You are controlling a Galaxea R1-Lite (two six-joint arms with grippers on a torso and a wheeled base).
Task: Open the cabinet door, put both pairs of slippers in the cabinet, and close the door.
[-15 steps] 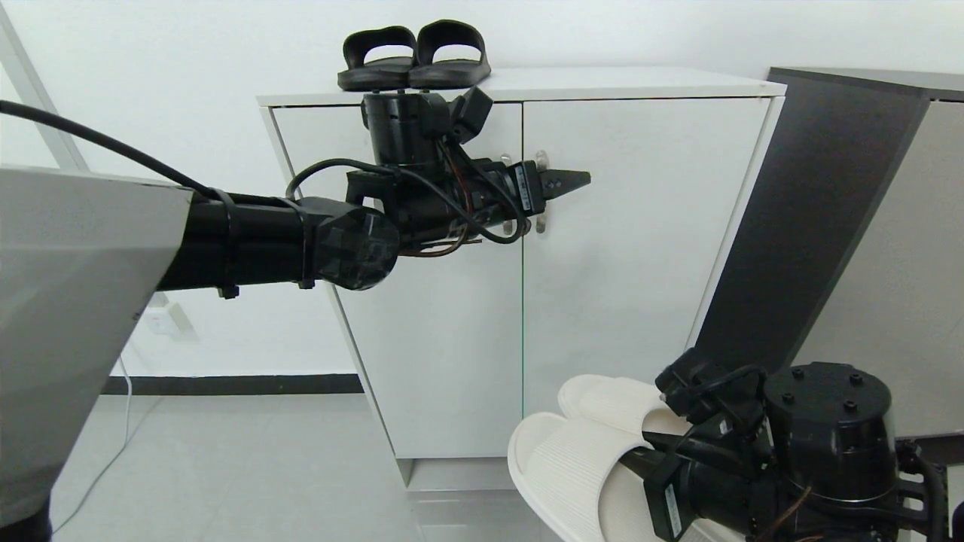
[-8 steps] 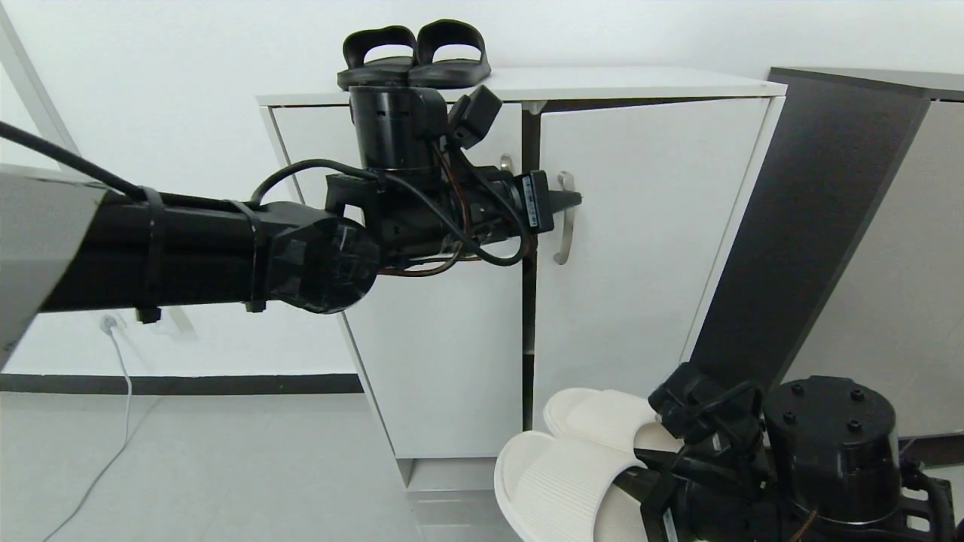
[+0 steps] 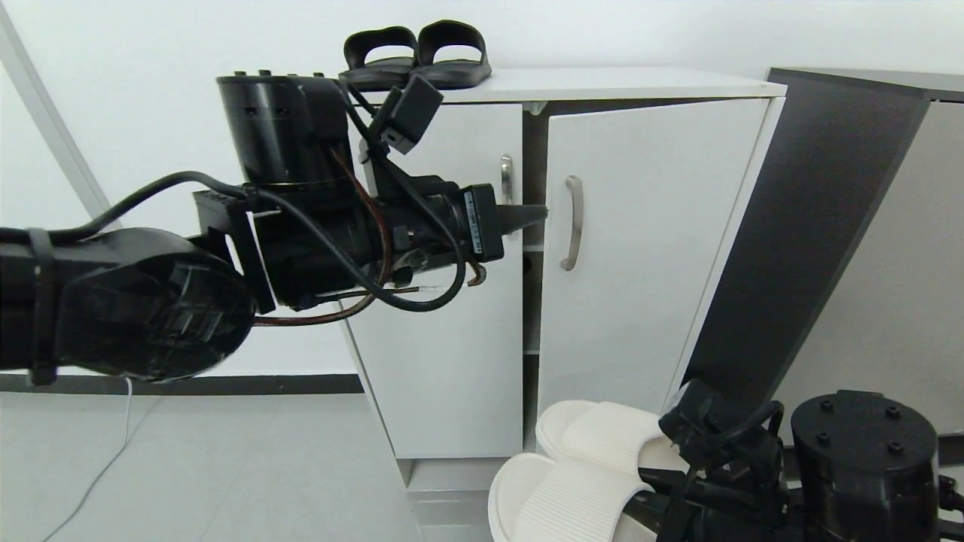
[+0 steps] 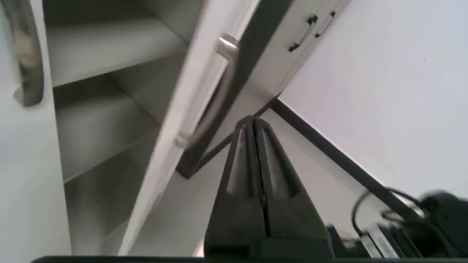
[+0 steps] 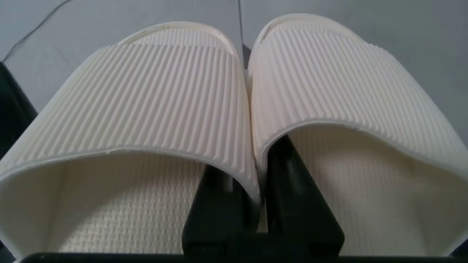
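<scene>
Slippers, the white pair [image 3: 576, 467], sit low and right of the middle in the head view. The right gripper [image 5: 254, 201] pinches them together. Black slippers [image 3: 416, 51] rest on top of the cabinet [image 3: 444, 361], top middle. Its right door [image 3: 648, 248] is open a little. The floor [image 3: 226, 467] is grey and the wall [image 3: 151, 75] is white. The left wrist view shows shelves [image 4: 110, 44] inside. The left gripper [image 3: 531, 216] is closed on nothing, its tip at the door's edge, beside the handle [image 3: 574, 222].

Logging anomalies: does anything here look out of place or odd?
Nothing damaged or spilled. The black slippers sit on the cabinet top; the right door stands ajar, the shut left tool at its edge, off the handle. The right tool grips the white slippers.
</scene>
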